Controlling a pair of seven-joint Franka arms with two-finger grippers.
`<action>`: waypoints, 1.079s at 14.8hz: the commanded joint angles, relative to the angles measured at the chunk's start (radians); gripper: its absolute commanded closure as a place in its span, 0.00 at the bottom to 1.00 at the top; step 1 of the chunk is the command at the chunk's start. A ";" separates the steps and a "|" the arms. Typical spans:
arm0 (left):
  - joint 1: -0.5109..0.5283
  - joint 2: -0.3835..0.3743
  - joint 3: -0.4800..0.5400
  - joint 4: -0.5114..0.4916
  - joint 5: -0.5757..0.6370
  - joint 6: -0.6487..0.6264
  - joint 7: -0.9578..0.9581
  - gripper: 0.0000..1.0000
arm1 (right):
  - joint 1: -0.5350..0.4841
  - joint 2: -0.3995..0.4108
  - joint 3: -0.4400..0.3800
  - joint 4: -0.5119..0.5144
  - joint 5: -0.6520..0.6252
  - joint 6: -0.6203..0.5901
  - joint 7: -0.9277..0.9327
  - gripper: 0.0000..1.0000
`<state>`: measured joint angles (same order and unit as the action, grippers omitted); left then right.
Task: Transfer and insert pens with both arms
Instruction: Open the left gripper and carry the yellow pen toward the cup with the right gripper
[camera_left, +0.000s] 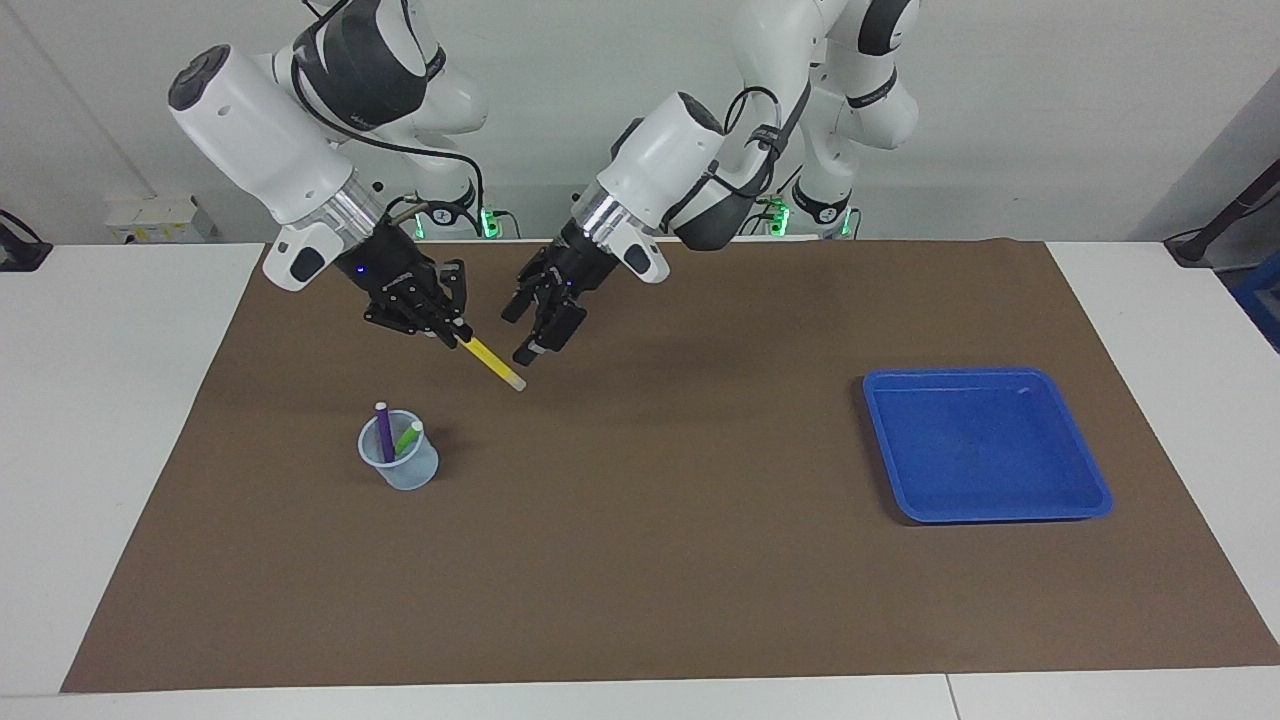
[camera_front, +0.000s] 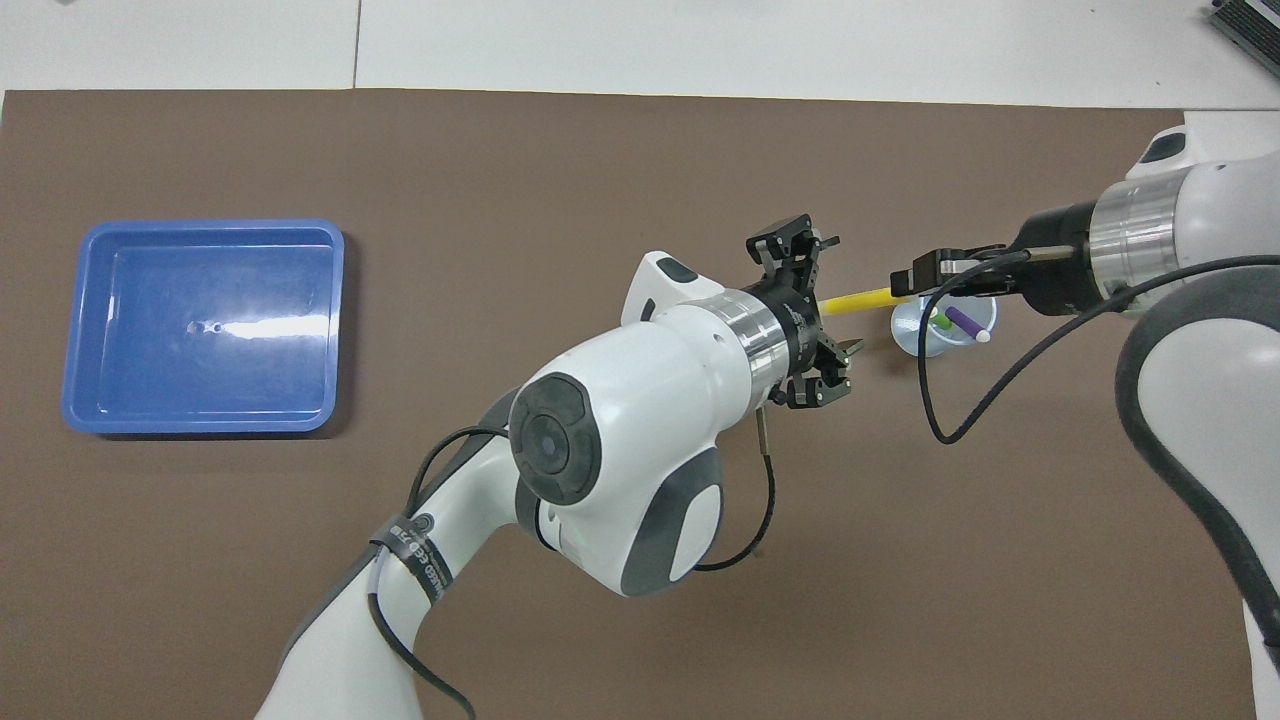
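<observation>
My right gripper (camera_left: 455, 333) is shut on the yellow pen (camera_left: 492, 362) and holds it slanted in the air over the mat, pale cap end down. It also shows in the overhead view (camera_front: 910, 280), with the yellow pen (camera_front: 858, 299) pointing at my left gripper. My left gripper (camera_left: 525, 330) is open beside the pen's free end, its fingers spread wide in the overhead view (camera_front: 815, 312) and not touching the pen. The purple pen (camera_left: 383, 430) and the green pen (camera_left: 407, 438) stand in a clear cup (camera_left: 398, 462), farther from the robots than the right gripper.
An empty blue tray (camera_left: 985, 440) lies on the brown mat toward the left arm's end of the table, also in the overhead view (camera_front: 200, 400). The cup (camera_front: 940, 335) shows partly under the right gripper from above.
</observation>
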<state>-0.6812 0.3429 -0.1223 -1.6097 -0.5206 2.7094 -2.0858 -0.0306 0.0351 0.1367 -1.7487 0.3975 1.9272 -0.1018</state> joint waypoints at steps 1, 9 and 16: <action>0.077 -0.059 -0.002 -0.041 0.014 -0.127 -0.008 0.00 | -0.017 0.014 0.006 0.026 -0.072 -0.013 -0.064 1.00; 0.377 -0.120 -0.002 -0.056 0.016 -0.475 0.221 0.00 | -0.072 0.048 0.003 0.037 -0.344 0.042 -0.126 1.00; 0.621 -0.159 -0.002 -0.059 0.105 -0.750 0.660 0.00 | -0.106 0.114 0.001 0.020 -0.364 0.062 -0.173 1.00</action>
<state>-0.1030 0.2260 -0.1131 -1.6315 -0.4568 2.0147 -1.5276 -0.1257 0.1330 0.1292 -1.7298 0.0519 1.9745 -0.2536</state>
